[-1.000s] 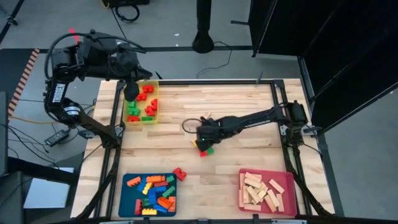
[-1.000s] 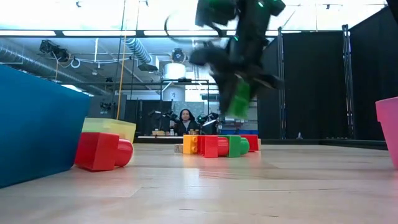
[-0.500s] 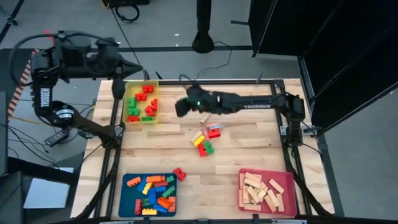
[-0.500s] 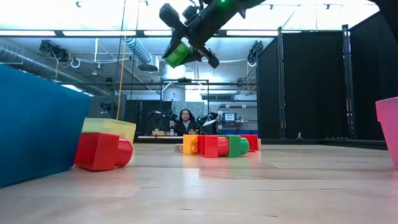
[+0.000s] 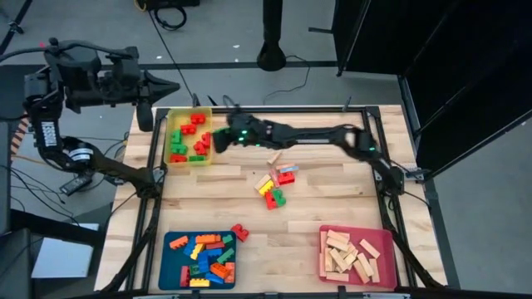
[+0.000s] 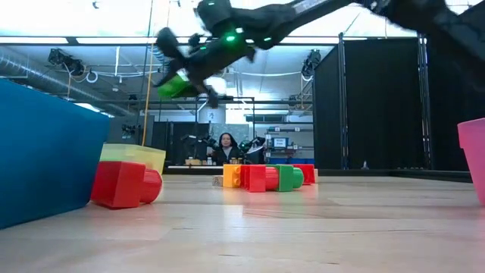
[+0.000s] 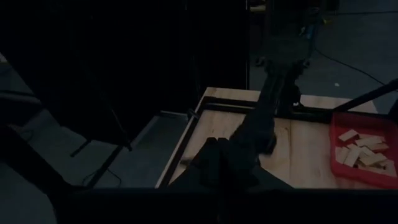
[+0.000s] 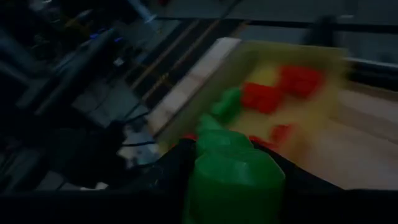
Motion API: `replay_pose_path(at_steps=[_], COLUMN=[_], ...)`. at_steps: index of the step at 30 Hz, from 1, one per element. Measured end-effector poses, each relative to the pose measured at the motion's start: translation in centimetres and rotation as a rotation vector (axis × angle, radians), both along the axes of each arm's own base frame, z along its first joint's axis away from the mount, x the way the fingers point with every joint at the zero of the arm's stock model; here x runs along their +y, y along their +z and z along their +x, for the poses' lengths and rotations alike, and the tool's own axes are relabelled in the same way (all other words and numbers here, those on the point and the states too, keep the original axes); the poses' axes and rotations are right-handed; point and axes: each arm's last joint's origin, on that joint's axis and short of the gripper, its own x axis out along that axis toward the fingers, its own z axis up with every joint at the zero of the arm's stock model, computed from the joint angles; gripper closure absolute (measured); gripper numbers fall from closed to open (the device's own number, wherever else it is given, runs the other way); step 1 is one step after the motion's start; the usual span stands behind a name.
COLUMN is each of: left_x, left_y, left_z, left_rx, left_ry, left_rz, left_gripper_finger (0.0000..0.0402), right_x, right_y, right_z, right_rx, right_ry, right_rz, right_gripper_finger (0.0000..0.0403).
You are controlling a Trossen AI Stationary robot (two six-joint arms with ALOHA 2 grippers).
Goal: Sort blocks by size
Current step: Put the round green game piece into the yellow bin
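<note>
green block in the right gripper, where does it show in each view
High view: hidden under the right gripper, beside the yellow tray.
Low view: green block held high, upper left.
Left wrist view: not in it.
Right wrist view: fills bottom centre.
Shared landmark: the yellow tray.

Bright overhead — wrist views dim, blurred

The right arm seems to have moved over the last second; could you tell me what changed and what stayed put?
The right gripper, holding the green block, rose from the central pile and swung across to the yellow tray. The left gripper drew back off that tray, still shut. The pile and the blue tray and pink tray stayed as they were.
</note>
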Motion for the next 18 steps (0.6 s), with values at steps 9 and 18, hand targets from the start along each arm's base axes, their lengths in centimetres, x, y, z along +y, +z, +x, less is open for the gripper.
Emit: replay_pose_path(at_steps=[9,18], left_x=[-0.1,-0.2], left_y=[0.1,0.1], left_z=[-0.4,-0.7], left_rx=[-0.007,-0.01], left_ry=[0.009,0.016], left_rz=[0.005,0.009], left_gripper_finger=[0.0399,0.0399], right_x=[-0.9,-1.5], right_y=[-3.7,-5.3], right_z=[6.2,6.3], right_rx=[-0.137,-0.129], right_ry=[0.13,0.131], right_rz=[-0.047,-0.049], right_gripper_finger=[0.026,0.021])
